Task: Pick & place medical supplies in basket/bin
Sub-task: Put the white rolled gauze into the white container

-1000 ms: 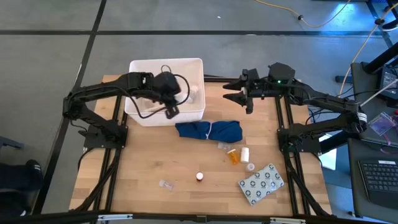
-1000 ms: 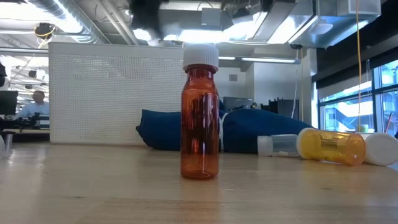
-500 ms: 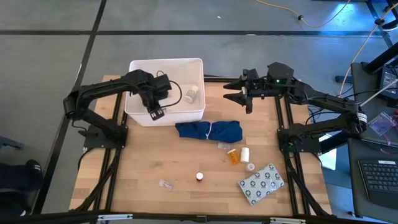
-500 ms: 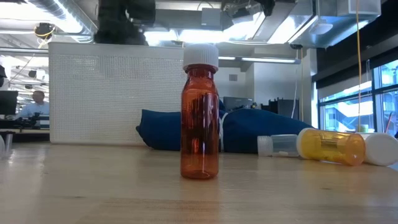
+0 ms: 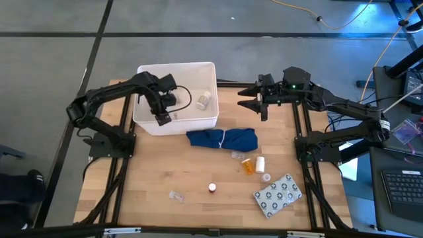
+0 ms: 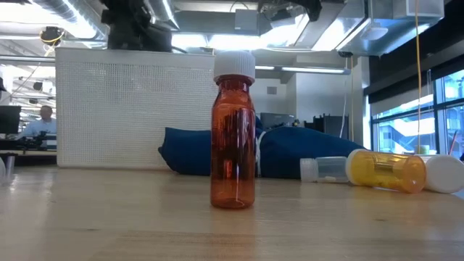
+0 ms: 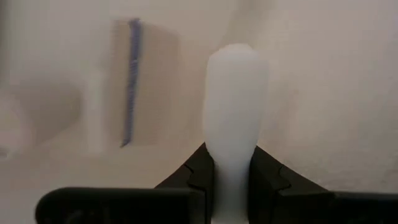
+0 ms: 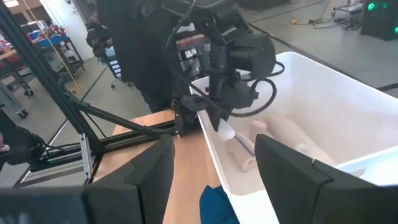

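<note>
My left gripper [image 5: 162, 119] hangs over the near left part of the white bin [image 5: 147, 71], shut on a slim white vial [image 7: 231, 93]; the right wrist view also shows this vial [image 8: 226, 131]. White gauze rolls [image 8: 273, 134] lie on the bin's floor, and one more roll [image 5: 203, 100] lies at its right side. My right gripper [image 5: 248, 102] hovers open to the right of the bin, holding nothing. On the table lie a yellow-orange pill bottle [image 5: 246, 165], a white vial [image 5: 260, 162] and a dotted blister pack [image 5: 277, 195]. A small amber bottle [image 6: 233, 138] stands upright. My left gripper pinches the vial's near end [image 7: 231, 171] between its two fingers. The fingers point steeply down into the bin. The vial runs along them and sticks out past the fingertips with its rounded end foremost. It hangs clear of the bin's floor.
A dark blue cloth [image 5: 221, 139] lies just in front of the bin. A clear vial [image 5: 176, 196] sits near the table's front left, and a white cap [image 5: 266, 177] lies beside the blister pack. A flat packet with a blue edge [image 7: 132, 81] leans inside the bin.
My left gripper has moved from over the bin's middle toward its left side and down into it, tipping more steeply downward, with the white vial still held between the fingers. My right gripper has stayed where it was.
</note>
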{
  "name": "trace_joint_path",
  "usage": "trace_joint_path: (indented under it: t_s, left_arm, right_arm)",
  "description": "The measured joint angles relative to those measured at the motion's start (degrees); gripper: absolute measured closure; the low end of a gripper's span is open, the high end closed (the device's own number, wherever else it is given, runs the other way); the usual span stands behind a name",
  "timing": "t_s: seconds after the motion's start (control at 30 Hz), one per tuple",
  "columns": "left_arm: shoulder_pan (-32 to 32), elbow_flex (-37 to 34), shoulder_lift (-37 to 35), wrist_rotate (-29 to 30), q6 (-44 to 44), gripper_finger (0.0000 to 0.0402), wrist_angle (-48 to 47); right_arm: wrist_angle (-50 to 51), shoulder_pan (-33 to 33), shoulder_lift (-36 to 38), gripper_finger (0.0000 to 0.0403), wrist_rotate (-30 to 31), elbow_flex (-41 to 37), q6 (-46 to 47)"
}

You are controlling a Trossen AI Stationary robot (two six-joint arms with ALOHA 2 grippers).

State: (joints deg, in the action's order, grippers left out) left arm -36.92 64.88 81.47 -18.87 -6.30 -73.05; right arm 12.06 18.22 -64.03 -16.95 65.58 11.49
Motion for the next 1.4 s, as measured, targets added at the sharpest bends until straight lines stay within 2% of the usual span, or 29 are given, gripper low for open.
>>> trace_joint_path:
  t_s: [0.17,0.33,0.43,0.63,0.77,1.0,1.23,1.4]
  left_arm:
    - [-3.12,0.02,-0.04,-4.60,-1.27,0.0352,-0.06]
    - [-6.68,0.04,-0.07,-12.34,-2.28,0.0352,-0.03]
    - [-8.23,0.07,-0.07,-9.06,-2.42,0.0352,-0.02]
    - [-9.87,0.11,-0.09,6.12,-2.00,0.0352,-0.06]
    - [-9.77,0.11,-0.11,10.46,-4.70,0.0352,-0.06]
    - [-9.69,-0.53,0.71,10.78,-6.98,0.0352,0.08]
    - [-9.33,-5.18,2.95,10.85,-13.78,0.0352,0.33]
    - [-8.68,-8.13,3.61,10.84,-15.53,0.0347,1.70]
  right_arm:
    - [0.12,0.00,0.00,0.0179,0.02,0.00,0.00]
    - [0.17,0.00,0.00,0.0179,0.02,-0.01,0.00]
    - [0.21,0.00,0.00,0.0179,0.02,0.00,0.00]
    - [0.24,0.00,0.00,0.0179,0.02,0.00,0.00]
    - [0.27,0.00,0.00,0.0179,0.02,0.00,-0.07]
    - [0.28,0.00,0.00,0.0179,0.00,0.00,-0.17]
    - [1.01,0.00,0.00,0.0179,0.00,0.00,-0.20]
    - [2.72,0.00,0.00,0.0179,0.05,0.00,-0.20]
